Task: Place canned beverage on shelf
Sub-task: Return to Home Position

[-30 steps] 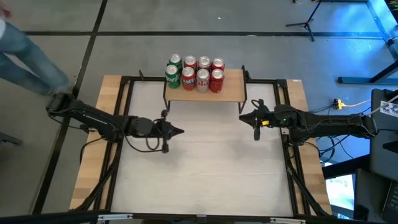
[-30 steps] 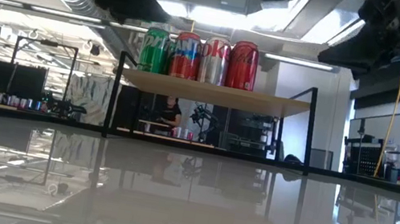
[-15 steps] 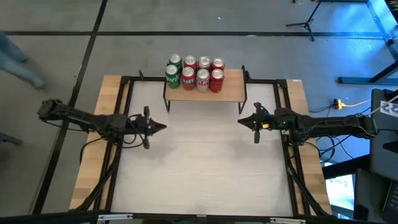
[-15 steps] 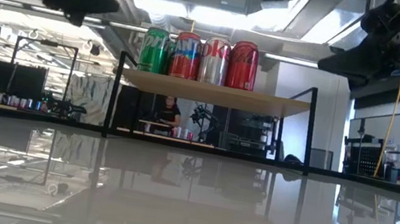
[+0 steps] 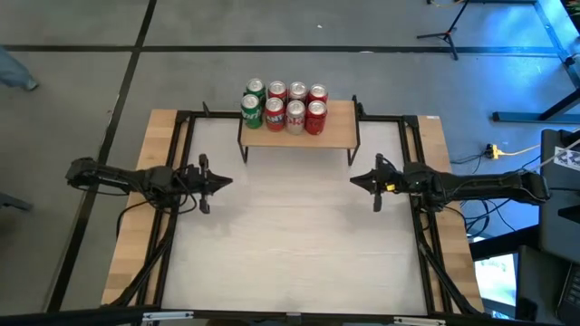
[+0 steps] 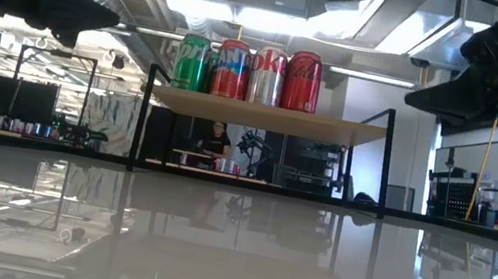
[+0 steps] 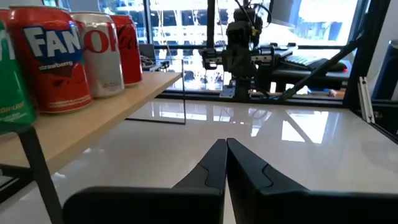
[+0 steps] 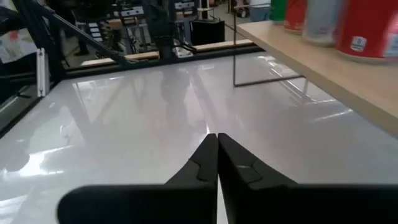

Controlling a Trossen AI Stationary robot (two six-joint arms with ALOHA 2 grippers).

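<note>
Several cans, green, red and silver, stand upright on their bases in two rows on the left three quarters of the shelf, a light-wood board on thin black legs at the table's far side. The low view shows the front row of cans on the shelf. My left gripper hovers shut and empty near the table's left edge, pointing level toward the right. My right gripper hovers shut and empty near the right edge, pointing left. The shut fingertips meet in each wrist view: left gripper, right gripper.
The white tabletop lies bare between the two grippers and in front of the shelf. A black metal frame runs around the table. The right end of the shelf board is bare. Cables and stands lie on the floor beyond the right edge.
My left gripper has drawn back from the table's middle toward its left edge, staying shut. My right gripper has sunk slightly over the same place. The cans and shelf have not moved.
</note>
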